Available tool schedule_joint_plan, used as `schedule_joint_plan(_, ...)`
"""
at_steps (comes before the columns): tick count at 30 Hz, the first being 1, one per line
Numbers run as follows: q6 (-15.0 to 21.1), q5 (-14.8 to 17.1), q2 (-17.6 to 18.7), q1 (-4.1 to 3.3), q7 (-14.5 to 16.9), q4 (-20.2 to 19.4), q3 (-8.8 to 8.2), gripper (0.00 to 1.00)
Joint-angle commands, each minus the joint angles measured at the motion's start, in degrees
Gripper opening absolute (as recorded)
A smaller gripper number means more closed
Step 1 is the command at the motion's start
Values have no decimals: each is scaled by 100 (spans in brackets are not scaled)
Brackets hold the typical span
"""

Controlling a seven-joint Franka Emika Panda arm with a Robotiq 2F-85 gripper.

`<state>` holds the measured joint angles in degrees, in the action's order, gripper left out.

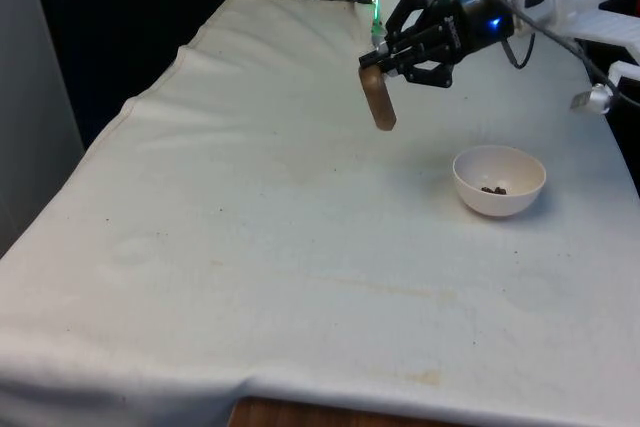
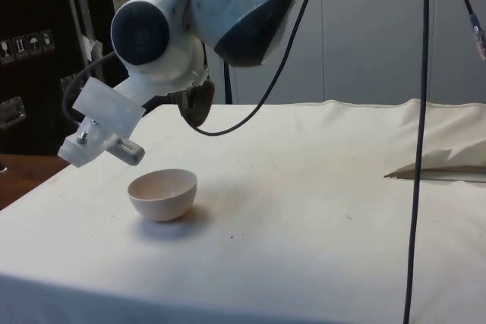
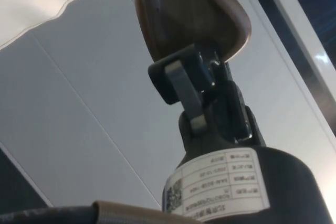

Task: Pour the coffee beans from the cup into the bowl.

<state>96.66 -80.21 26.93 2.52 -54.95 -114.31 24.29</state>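
A brown cup (image 1: 379, 102) hangs in the air, tilted on its side, with my gripper (image 1: 385, 59) shut on its rim. It is held above the cloth, to the front view's left of a white bowl (image 1: 499, 181) and farther back. A few dark coffee beans (image 1: 493, 189) lie at the bottom of the bowl. In the side view the cup (image 2: 198, 102) shows behind the arm, above and beyond the bowl (image 2: 162, 194). In the wrist view the fingers (image 3: 181, 85) pinch the wall of the cup (image 3: 184, 9), whose dark inside faces the camera.
The white cloth (image 1: 250, 247) covers the whole table, with a striped edge at the far end. A black cable (image 2: 419, 142) hangs down in the side view, near a fold in the cloth (image 2: 440, 161).
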Motion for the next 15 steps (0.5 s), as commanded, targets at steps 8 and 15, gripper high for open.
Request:
schedule_joint_plan(8,235,229,-86,80,206,-74,-103,0)
schedule_joint_plan(15,361,424,-120,80,321,-103,-229,0)
